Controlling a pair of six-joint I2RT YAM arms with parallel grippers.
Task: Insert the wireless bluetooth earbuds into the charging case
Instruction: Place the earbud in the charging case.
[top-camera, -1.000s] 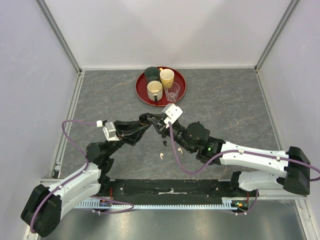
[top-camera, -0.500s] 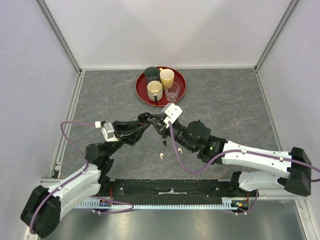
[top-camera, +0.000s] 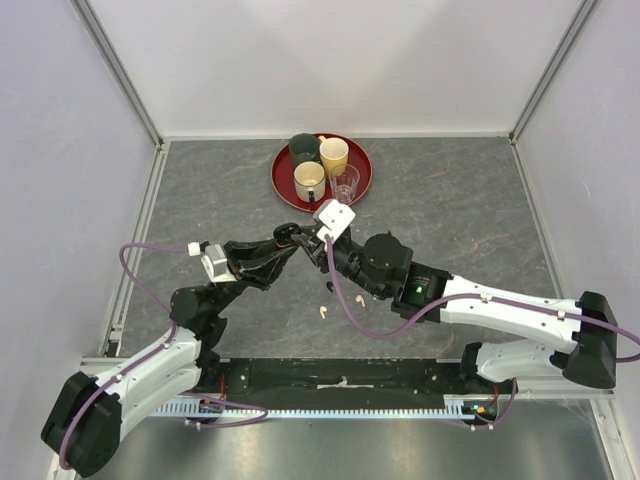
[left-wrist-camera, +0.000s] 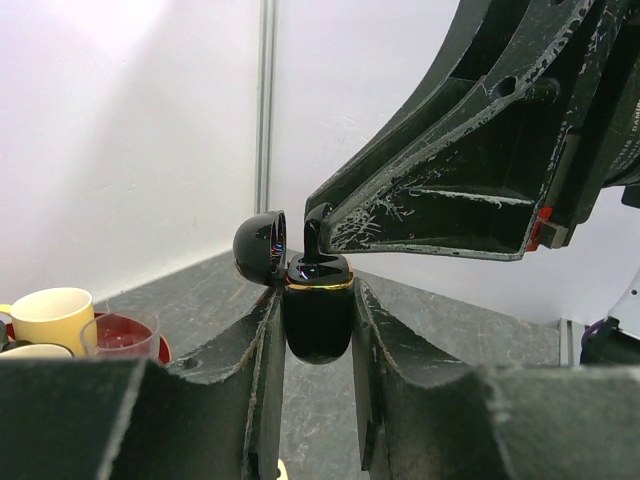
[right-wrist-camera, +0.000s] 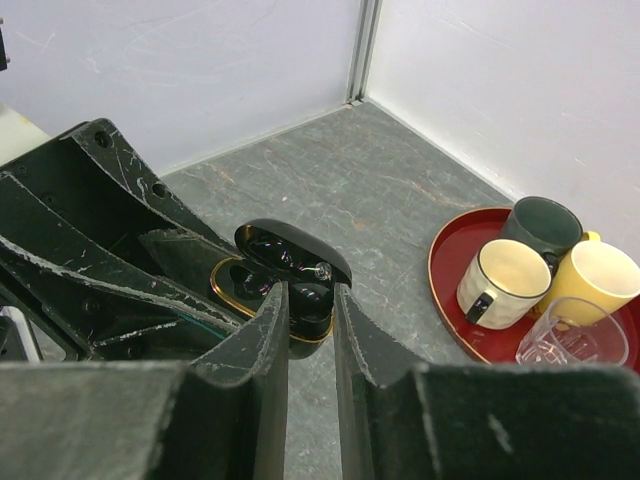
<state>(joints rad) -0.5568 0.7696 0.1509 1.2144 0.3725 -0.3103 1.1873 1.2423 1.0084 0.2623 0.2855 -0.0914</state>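
the left claw (left-wrist-camera: 317, 305) is clamped tight on a glossy black, gold-rimmed charging case (left-wrist-camera: 318, 335), held upright with its lid tipped back. the right claw (right-wrist-camera: 310, 292), nearly closed, pinches a small black earbud (left-wrist-camera: 316, 240) seated in the case's mouth. a cream-white earbud (top-camera: 323, 311) lies on the grey worktop (top-camera: 450, 200) beside the right arm.

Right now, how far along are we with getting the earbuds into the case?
Done: the left gripper grips the black charging case, lid open. In hand: the right gripper holds a black earbud at its opening. Left: cream-white earbuds lie loose on the table; whether another earbud is already inside, I cannot tell.
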